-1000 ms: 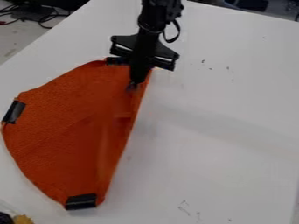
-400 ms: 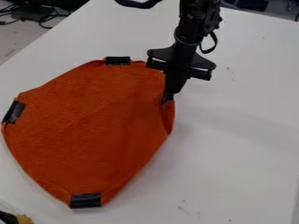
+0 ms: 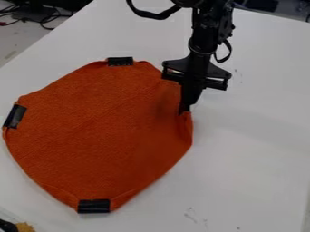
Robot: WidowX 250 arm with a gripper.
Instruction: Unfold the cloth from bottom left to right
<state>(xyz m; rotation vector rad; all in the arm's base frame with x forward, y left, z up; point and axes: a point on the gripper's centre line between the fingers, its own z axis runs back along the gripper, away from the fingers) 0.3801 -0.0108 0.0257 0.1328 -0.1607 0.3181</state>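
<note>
- cloth (image 3: 100, 131): orange, mostly flat on L/center of bench (image 3: 254, 149), rounded outline, R edge folded/bunched near grip; blk strips (image 3: 94, 206) at top, L & btm edges
- end effector (image 3: 184, 110): closed, pinching cloth's upper-R edge
- bench runs on R of cloth; far edge behind arm (image 3: 209, 36)

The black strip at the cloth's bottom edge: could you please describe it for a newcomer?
On the white table lies an orange cloth. The bottom strip is the lowest of three black ones on its rim; the top strip and left strip sit higher in view.
</note>
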